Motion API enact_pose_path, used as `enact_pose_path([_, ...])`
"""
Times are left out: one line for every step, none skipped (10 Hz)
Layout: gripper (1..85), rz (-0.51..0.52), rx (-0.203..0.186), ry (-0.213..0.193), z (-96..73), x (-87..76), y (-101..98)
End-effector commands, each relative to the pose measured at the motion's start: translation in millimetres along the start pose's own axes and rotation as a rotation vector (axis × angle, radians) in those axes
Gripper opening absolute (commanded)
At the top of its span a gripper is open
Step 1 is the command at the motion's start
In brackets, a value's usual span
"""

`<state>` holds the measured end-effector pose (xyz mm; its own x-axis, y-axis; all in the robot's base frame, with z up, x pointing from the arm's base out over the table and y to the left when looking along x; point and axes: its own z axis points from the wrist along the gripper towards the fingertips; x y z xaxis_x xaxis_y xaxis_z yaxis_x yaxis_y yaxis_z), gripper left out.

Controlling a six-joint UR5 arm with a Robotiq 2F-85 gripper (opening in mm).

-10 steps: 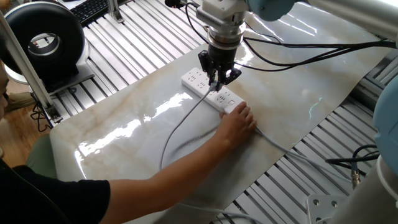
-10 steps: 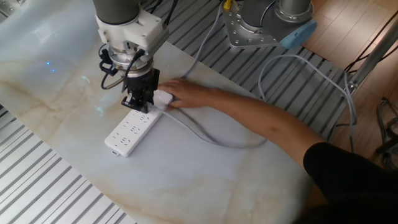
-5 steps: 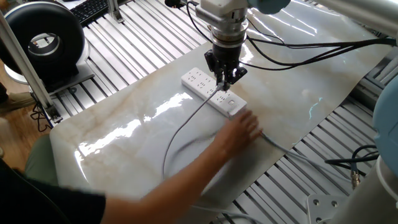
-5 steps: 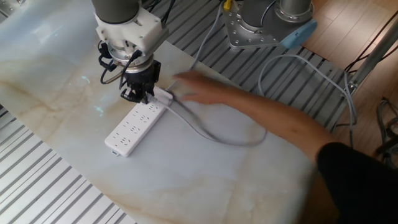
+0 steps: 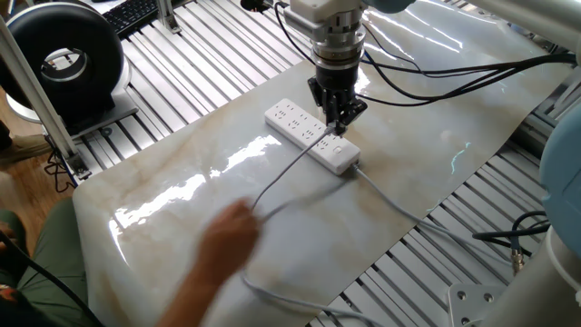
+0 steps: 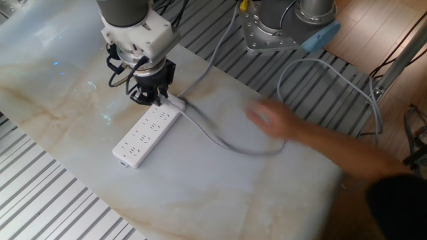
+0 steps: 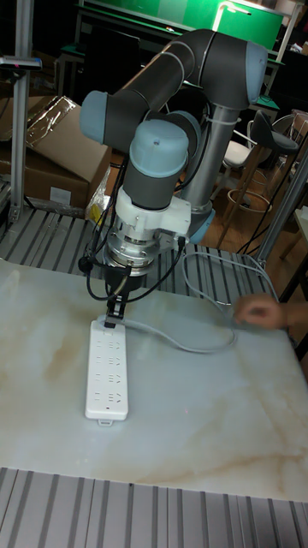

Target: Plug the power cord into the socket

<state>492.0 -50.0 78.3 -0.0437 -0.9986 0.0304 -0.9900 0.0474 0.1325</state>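
The socket (image 5: 289,121) is a white power strip lying at an angle on the marble-patterned tabletop (image 5: 182,195); it also shows as the socket (image 6: 139,141) and the socket (image 7: 107,377). My gripper (image 5: 337,123) stands upright over the strip's cable end, with its fingers close together on the small plug of the power cord (image 5: 281,173). The plug is hidden between the fingers, so I cannot tell how deep it sits. From the gripper (image 6: 152,100) the grey power cord (image 6: 213,137) runs across the table toward a person's hand. The gripper (image 7: 111,315) and the power cord (image 7: 180,341) show the same.
A blurred hand (image 5: 227,238) hovers over the table's near part, away from the strip. The strip's own grey cable (image 5: 399,209) trails off toward the slatted edge. Black robot cables (image 5: 436,77) hang behind the arm. A round black device (image 5: 68,54) stands at far left.
The person's hand has let go of the strip's end and pulled back across the table. My gripper has shifted a little along the strip toward its cable end, with the cord end following.
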Motion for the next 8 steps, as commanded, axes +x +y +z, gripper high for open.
enact_pose_path([1.0,0.083,-0.016,0.019,-1.3,5.5,4.2])
enact_pose_path([1.0,0.103,-0.013,0.013,-1.3,3.8,3.5])
enact_pose_path([1.0,0.108,-0.008,0.011,-1.3,3.4,2.3])
enact_pose_path([1.0,0.117,-0.009,0.006,-1.3,2.2,2.3])
enact_pose_path([1.0,0.125,-0.009,0.006,-1.3,2.2,2.3])
enact_pose_path([1.0,0.135,-0.006,0.001,-1.3,0.9,1.6])
enact_pose_path([1.0,0.144,-0.003,-0.009,-1.3,-1.5,0.5])
enact_pose_path([1.0,0.156,0.003,-0.015,-1.3,-3.2,-1.0])
